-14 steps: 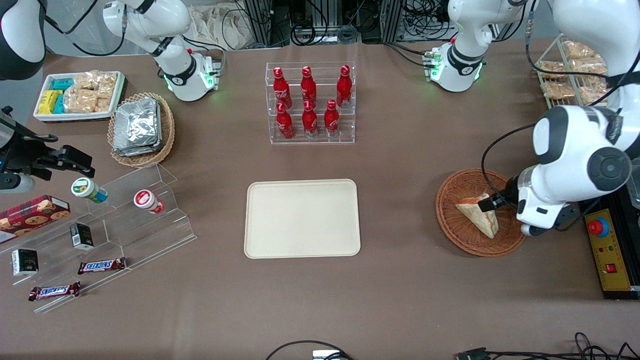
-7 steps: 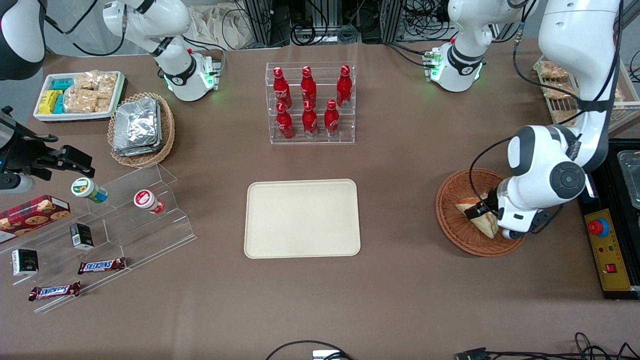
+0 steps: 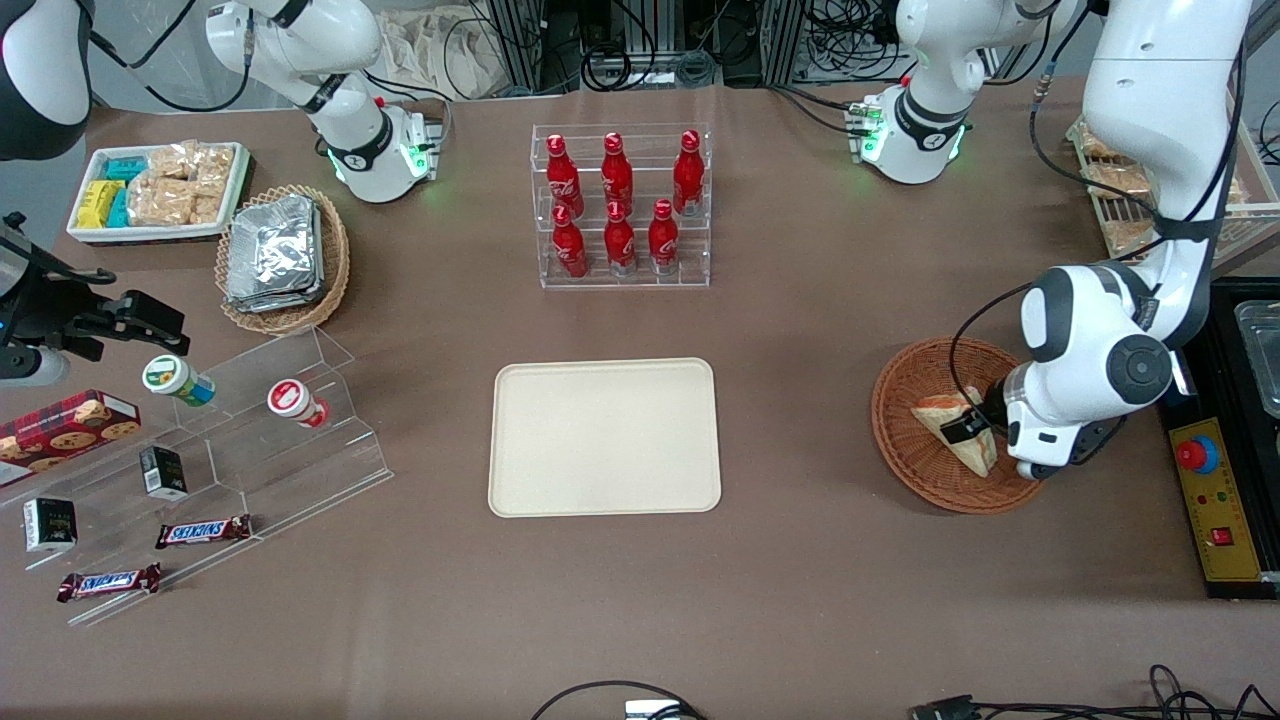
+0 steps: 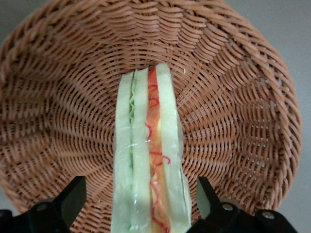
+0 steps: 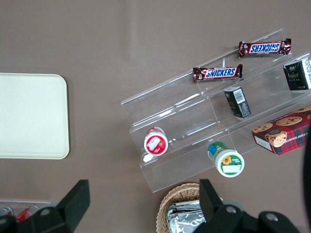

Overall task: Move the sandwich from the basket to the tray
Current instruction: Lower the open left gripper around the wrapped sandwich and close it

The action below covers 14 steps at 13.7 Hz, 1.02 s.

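The claw hangs wide open inside the round reddish-brown wicker basket, one finger on each side of the triangular clear-wrapped sandwich, touching neither bread face. Best to lower a little, then close gently across the white bread, as the wrap looks slippery. Green and orange-red filling stripes show along its cut edge.

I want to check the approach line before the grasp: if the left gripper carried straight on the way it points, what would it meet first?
Most likely the sandwich: the open left gripper straddles it inside the basket, with the wicker floor beneath.
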Tool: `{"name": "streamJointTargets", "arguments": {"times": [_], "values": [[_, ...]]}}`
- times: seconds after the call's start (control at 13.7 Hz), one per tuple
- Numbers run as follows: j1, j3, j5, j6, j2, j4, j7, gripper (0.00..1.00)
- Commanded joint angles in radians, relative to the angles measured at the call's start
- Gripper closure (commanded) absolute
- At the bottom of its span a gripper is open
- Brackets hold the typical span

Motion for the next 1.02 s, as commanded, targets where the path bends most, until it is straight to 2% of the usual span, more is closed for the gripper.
{"name": "streamJointTargets", "arguments": {"times": [0.0, 0.07, 0.15, 0.37, 0.44, 0.51, 0.8, 0.95], "values": [[0.0, -0.004, -0.005, 0.045, 0.026, -0.002, -0.009, 0.0], [0.0, -0.004, -0.005, 0.049, 0.029, -0.004, -0.009, 0.06], [-0.001, -0.004, -0.005, 0.049, 0.028, -0.004, -0.009, 0.22], [-0.009, -0.008, -0.003, 0.037, -0.001, 0.001, -0.004, 0.83], [-0.012, -0.012, 0.001, 0.034, -0.018, 0.001, 0.002, 0.93], [-0.015, -0.018, 0.004, 0.02, -0.036, 0.002, 0.006, 1.0], [-0.015, -0.062, 0.003, -0.088, -0.114, 0.036, 0.153, 1.0], [-0.015, -0.102, -0.006, -0.196, -0.133, 0.114, 0.253, 1.0]]}}
